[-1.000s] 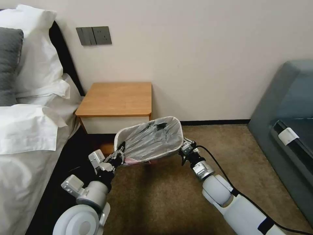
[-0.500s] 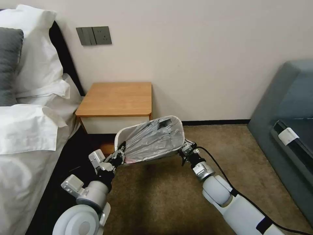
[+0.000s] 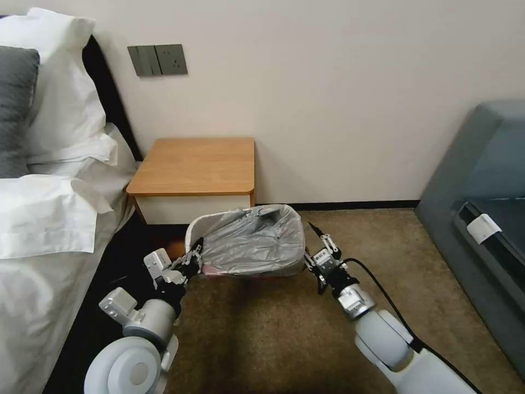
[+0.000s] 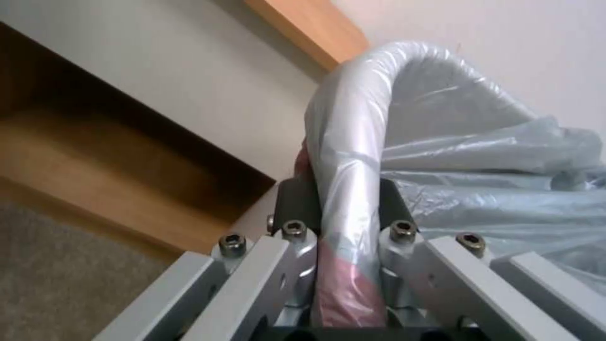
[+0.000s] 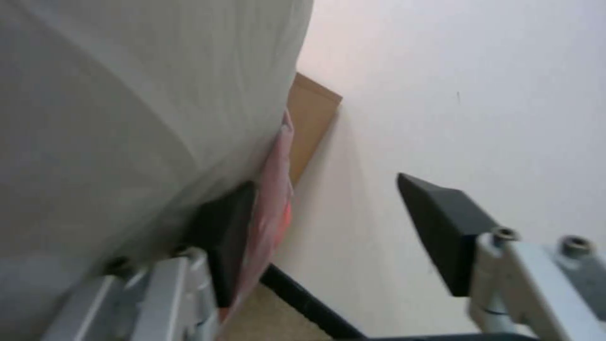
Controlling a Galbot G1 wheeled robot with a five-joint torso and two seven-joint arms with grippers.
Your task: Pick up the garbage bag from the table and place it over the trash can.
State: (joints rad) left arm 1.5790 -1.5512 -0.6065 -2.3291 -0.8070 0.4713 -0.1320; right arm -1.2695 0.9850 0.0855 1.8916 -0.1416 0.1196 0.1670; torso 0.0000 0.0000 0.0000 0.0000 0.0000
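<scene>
Head view: the garbage bag (image 3: 254, 243) lines the trash can (image 3: 192, 231) held above the carpet in front of the bedside table. Left gripper (image 3: 192, 258) has its fingers (image 4: 297, 208) clamped over the bagged rim; right gripper (image 3: 320, 243) stands just beside the can, fingers spread wide. Such thin, slippery film likely tears easily; the pink rim band (image 4: 344, 289) seems the surest hold.

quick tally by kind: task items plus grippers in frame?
garbage bag: 1
trash can: 1
table: 1
grippers: 2, left gripper shut on the bag-covered rim, right gripper open
Total: 5
</scene>
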